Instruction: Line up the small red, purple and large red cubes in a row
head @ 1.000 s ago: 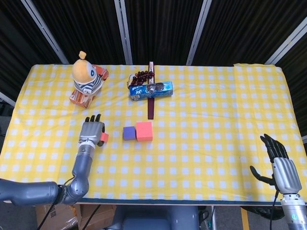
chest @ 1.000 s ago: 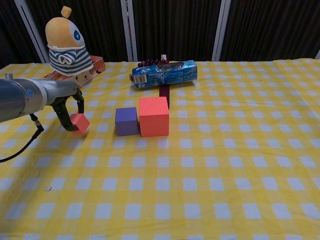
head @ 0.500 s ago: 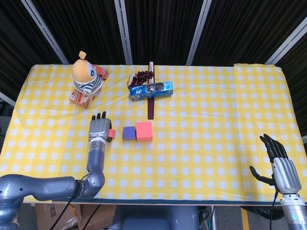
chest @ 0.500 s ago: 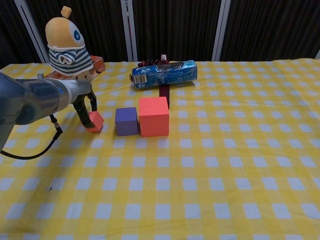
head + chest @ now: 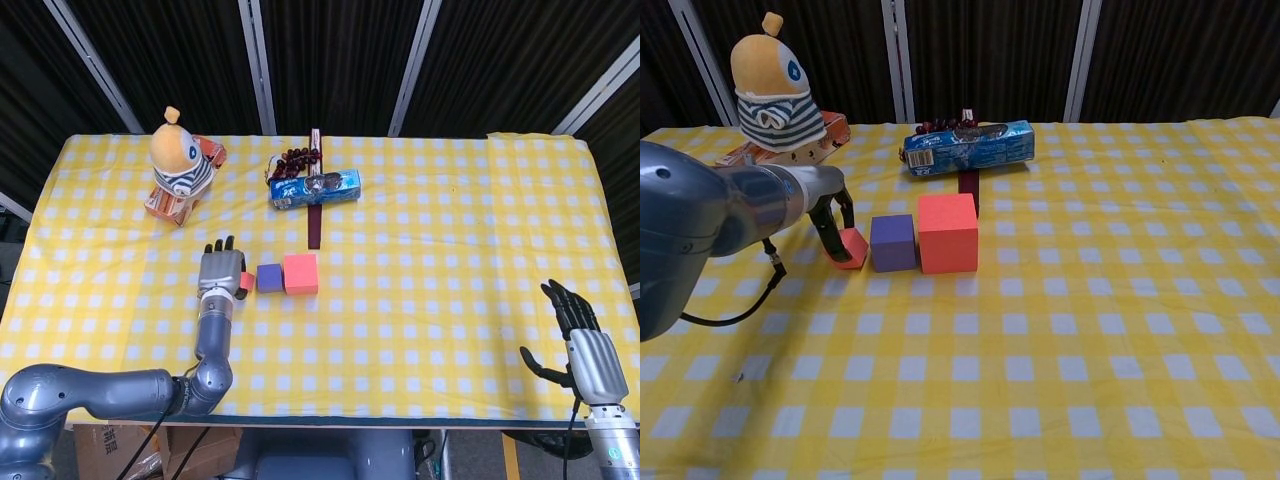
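Left robot hand (image 5: 836,222) pinches small red cube (image 5: 851,247), tilted, just beside purple cube (image 5: 893,242) at its 9 o'clock. Large red cube (image 5: 947,233) touches purple cube's 3 o'clock side. Checked bench (image 5: 1090,330). Striped toy (image 5: 775,90) at 11 o'clock.

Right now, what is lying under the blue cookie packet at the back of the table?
A dark maroon strip runs under the blue cookie packet and out toward the large red cube. Dark red beads lie behind the packet. The packet covers the strip's middle, so what lies there cannot be seen.
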### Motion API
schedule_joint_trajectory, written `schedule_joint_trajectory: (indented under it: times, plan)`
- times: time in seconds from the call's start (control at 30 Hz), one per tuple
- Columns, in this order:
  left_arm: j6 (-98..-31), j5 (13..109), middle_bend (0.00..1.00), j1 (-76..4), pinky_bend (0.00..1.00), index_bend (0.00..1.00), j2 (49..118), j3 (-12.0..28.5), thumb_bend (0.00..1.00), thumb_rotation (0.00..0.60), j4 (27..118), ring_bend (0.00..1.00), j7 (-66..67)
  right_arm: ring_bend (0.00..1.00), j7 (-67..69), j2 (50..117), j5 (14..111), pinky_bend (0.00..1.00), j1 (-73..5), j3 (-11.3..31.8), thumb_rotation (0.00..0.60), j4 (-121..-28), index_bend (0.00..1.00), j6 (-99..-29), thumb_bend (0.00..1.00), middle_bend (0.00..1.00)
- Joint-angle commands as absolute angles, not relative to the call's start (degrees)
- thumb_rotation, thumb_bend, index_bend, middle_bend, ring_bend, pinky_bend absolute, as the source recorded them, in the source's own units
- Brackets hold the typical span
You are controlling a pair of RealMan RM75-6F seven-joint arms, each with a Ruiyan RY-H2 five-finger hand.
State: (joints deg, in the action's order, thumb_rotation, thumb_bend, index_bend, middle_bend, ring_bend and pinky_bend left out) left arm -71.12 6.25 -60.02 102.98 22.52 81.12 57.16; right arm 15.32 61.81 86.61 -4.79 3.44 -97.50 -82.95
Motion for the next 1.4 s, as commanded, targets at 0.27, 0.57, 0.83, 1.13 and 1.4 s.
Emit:
schedule_joint_trajectory:
  times: [0.27,0.57,0.83,1.13,1.4]
  plan:
    - [-70.49,7.34,0.00,-59.98,0.08,0.44,104.35,23.32,0.34,0.600,79.63,0.00,56.09,0.00,15.56,61.78,86.68,0.00,-4.81,3.35,0.600,-97.42,0.00,-82.89,0.36,0.00]
    - [-70.26,7.89,0.00,-59.90,0.08,0.44,104.84,23.70,0.34,0.600,79.66,0.00,56.15,0.00,15.64,61.79,86.78,0.00,-4.85,3.36,0.600,-97.37,0.00,-82.99,0.36,0.00]
    - [-70.00,8.67,0.00,-59.43,0.08,0.40,104.60,23.61,0.27,0.600,79.81,0.00,56.08,0.00,15.81,61.78,87.03,0.00,-4.80,3.23,0.600,-97.33,0.00,-83.13,0.36,0.00]
    - [-69.25,9.17,0.00,-58.52,0.08,0.36,103.46,23.05,0.24,0.600,81.21,0.00,55.81,0.00,15.78,61.77,87.08,0.00,-4.83,3.23,0.600,-97.36,0.00,-83.18,0.36,0.00]
    - [-69.65,12.60,0.00,-55.76,0.08,0.33,99.17,21.63,0.30,0.600,87.23,0.00,53.57,0.00,15.97,61.68,86.94,0.00,-4.75,3.23,0.600,-97.31,0.00,-83.21,0.36,0.00]
